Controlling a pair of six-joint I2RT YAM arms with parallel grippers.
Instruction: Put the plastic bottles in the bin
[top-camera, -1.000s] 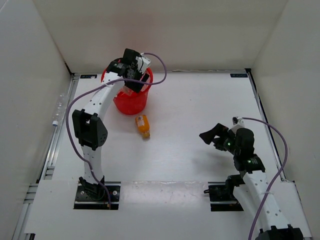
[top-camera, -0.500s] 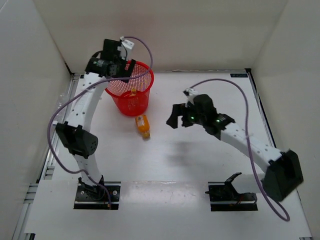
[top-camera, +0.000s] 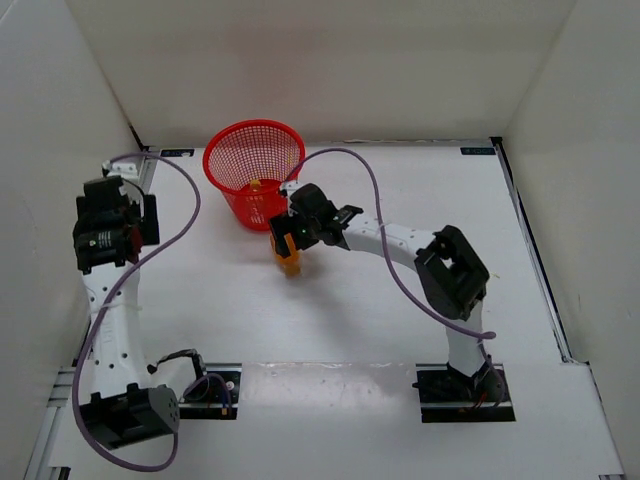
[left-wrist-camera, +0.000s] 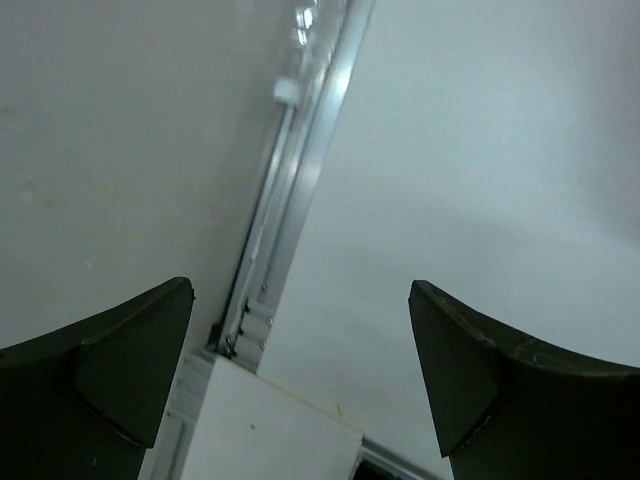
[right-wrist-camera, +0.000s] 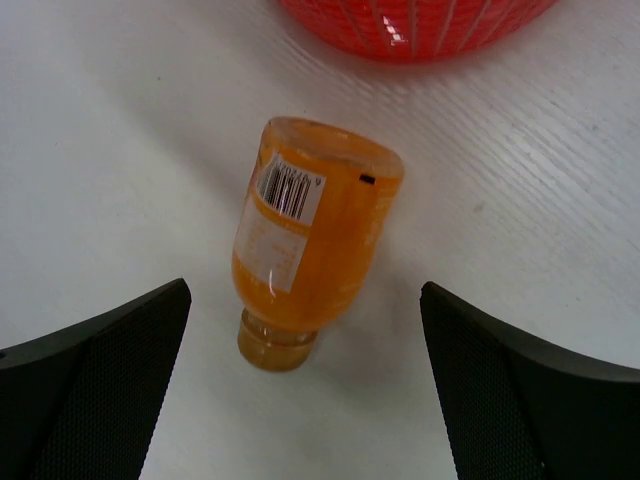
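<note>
Pickup of the orange bottle (right-wrist-camera: 310, 225) seems in hand — right gripper (right-wrist-camera: 305, 292) hangs spread above it and must descend, then close.

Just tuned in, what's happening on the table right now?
The right pincer hovers open over an orange bottle lying on the table beside the bin, not yet gripping it. Something with a small yellow top sits inside the bin. The left pincer is open and empty at the table's left edge.
</note>
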